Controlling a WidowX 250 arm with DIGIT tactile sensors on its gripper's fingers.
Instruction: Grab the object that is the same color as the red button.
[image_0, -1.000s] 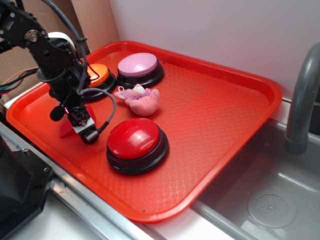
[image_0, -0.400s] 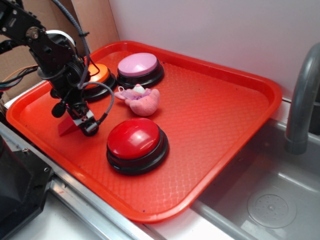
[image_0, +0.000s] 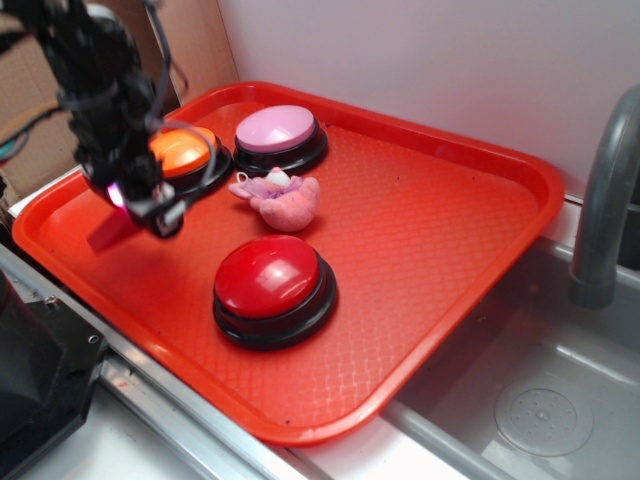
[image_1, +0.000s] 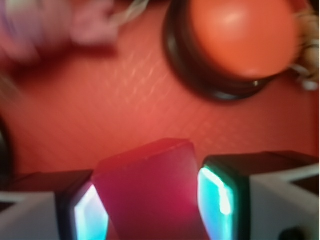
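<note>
My tool (image_1: 150, 200) grips the red wedge (image_1: 150, 190) (matching the red button (image_0: 270, 278)); I should lift straight, keeping pressure even.

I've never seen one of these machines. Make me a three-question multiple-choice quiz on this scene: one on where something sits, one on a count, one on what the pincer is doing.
1. Where is the pink plush toy?
A. In the sink
B. On the tray, between the pink button and the red button
C. On top of the orange button

2. How many dome buttons are on the tray?
A. Two
B. Three
C. Four

3. What is the pincer doing?
A. Gripping the red wedge block
B. Hanging open and empty
C. Pressing a button

Answers: 1 B, it lies between the pink button and the red button. 2 B, those two plus the orange button. 3 A, the wrist view shows the block between both fingers.
</note>
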